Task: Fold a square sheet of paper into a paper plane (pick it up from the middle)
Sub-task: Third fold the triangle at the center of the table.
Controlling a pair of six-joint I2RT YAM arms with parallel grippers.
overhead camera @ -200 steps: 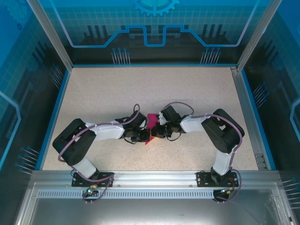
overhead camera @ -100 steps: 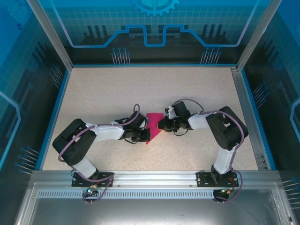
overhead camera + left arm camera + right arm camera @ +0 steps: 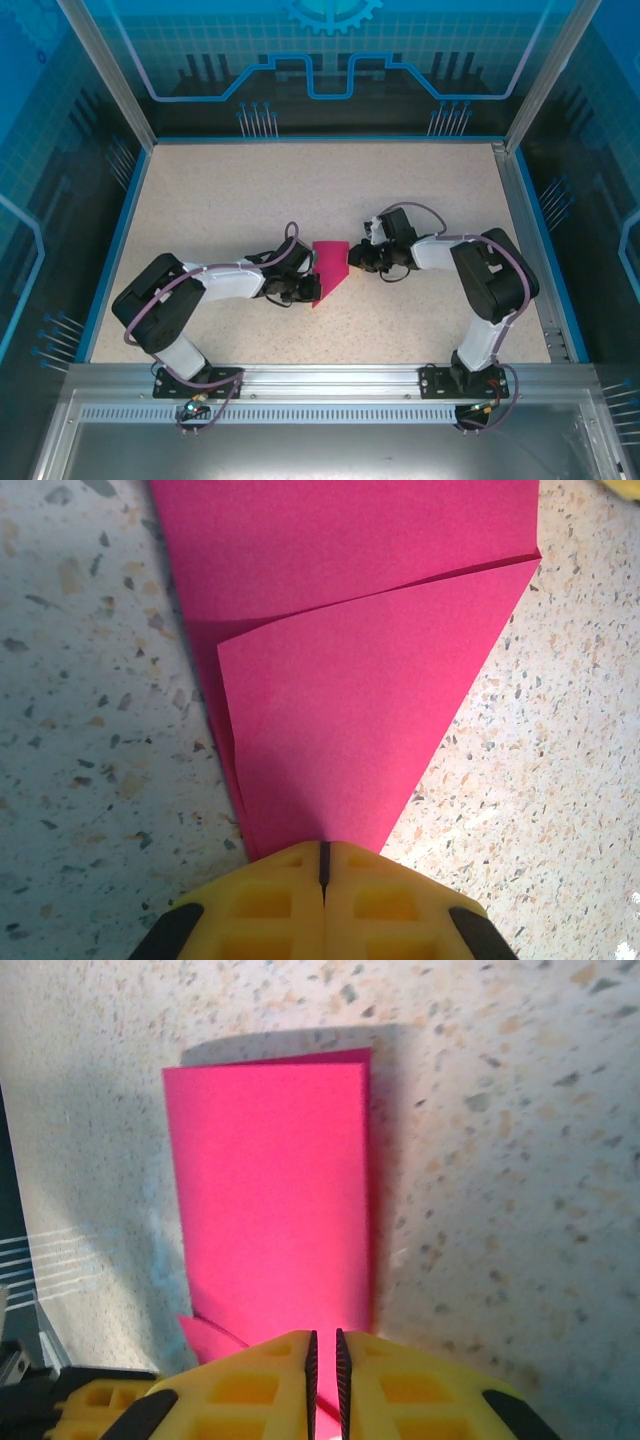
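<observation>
Pointing nearward, paper plane, long axis far-to-near, tip pinched in left jaws, right jaws slightly open alongside.

The folded sheet of paper lies flat on the table, near its middle, between the two arms. The left gripper sits at the paper's near-left end, over the narrow tip, where a slanted flap lies on top of the lower layer. The right gripper is just beside the paper's right edge. The wide end points toward the far side of the table.
</observation>
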